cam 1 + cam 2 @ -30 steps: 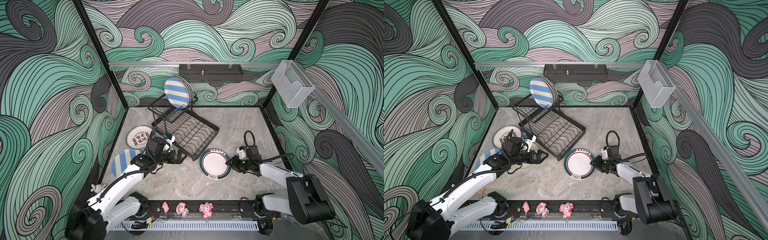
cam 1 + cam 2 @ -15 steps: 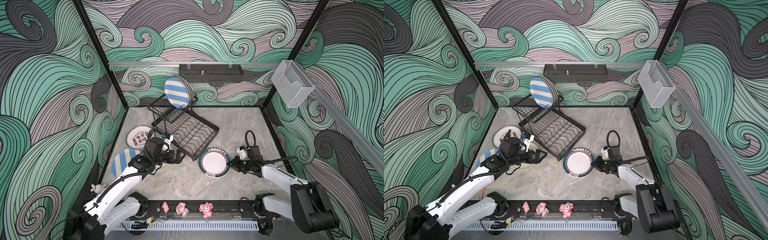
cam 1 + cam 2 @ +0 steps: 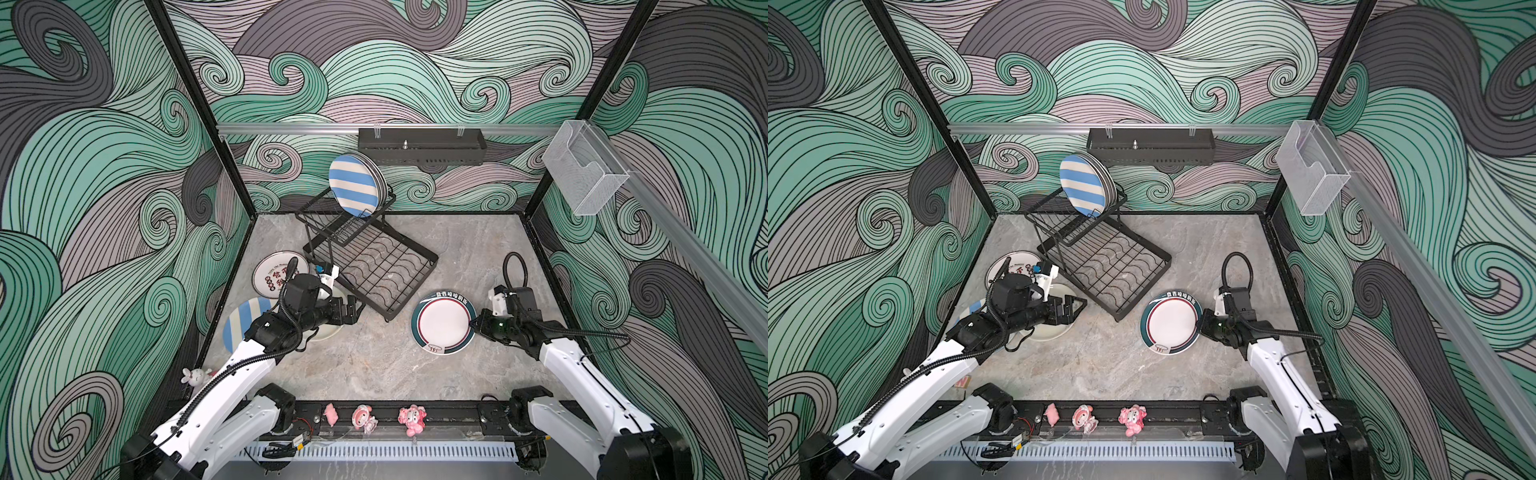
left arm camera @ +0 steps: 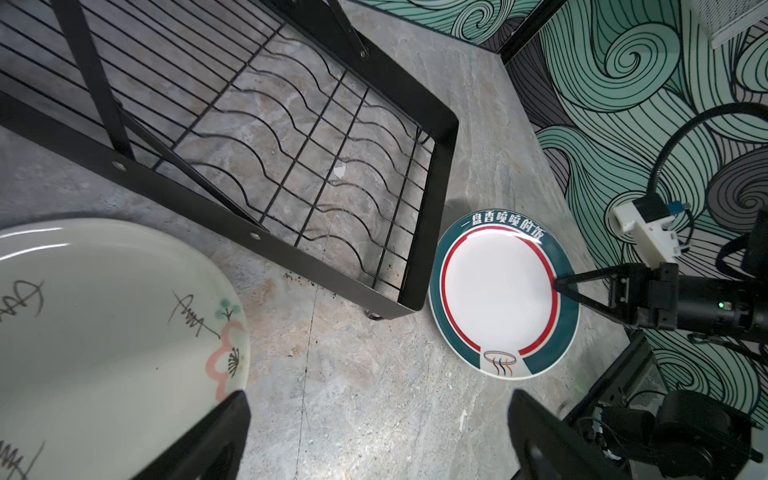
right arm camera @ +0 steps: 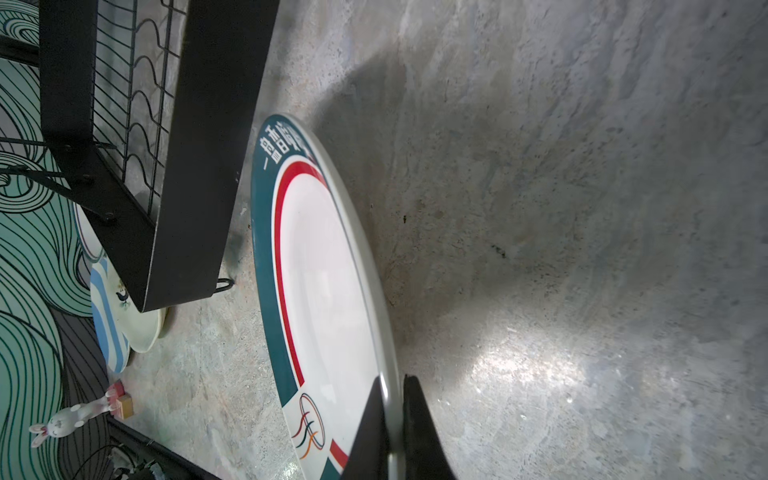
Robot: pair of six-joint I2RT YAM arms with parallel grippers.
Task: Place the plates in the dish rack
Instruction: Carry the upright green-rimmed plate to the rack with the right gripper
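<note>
A teal-rimmed plate (image 3: 442, 322) (image 3: 1170, 322) is held tilted above the stone floor beside the near corner of the black wire dish rack (image 3: 374, 266) (image 3: 1108, 266). My right gripper (image 3: 473, 322) (image 5: 392, 386) is shut on that plate's right rim (image 4: 559, 286), one finger above and one below. A blue-white striped plate (image 3: 353, 185) stands in the rack's upper basket with more plates behind it. My left gripper (image 3: 355, 305) (image 4: 378, 399) is open and holds nothing, hovering over a cream plate (image 4: 104, 311) (image 3: 1050, 330). A white plate with characters (image 3: 274, 274) and another striped plate (image 3: 241, 320) lie at the left.
A black perforated trough shelf (image 3: 422, 145) hangs on the back rail and a white mesh box (image 3: 584, 170) on the right rail. Small toy figures (image 3: 365, 417) sit along the front bar, a toy rabbit (image 3: 193, 376) at the front left.
My right gripper has closed onto the teal-rimmed plate's rim, and the plate has shifted slightly away from the rack. The left arm has hardly moved.
</note>
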